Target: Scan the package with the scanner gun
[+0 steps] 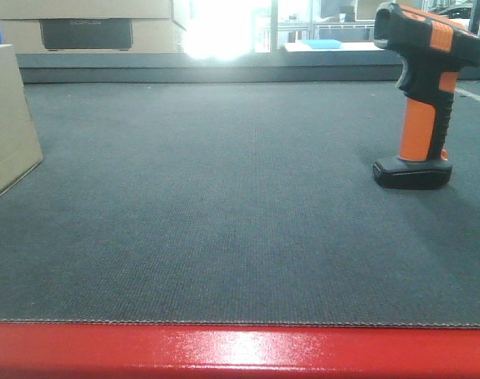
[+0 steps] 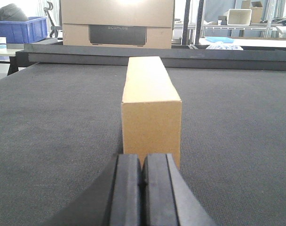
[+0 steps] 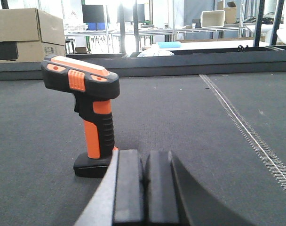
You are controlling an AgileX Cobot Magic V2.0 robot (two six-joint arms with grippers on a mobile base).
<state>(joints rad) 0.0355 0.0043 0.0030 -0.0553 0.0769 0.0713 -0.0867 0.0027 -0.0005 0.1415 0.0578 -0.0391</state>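
Right gripper (image 3: 144,174) and left gripper (image 2: 142,183) both closed on nothing; scanner gun (image 3: 97,125) stands upright on its foot just ahead of the right, package (image 2: 151,122) just ahead of the left; gun judged rigid, light, top-heavy, best clamped across its handle.

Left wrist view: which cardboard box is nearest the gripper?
The plain tan package, right before the left gripper; the bigger box with a dark panel stands far behind.
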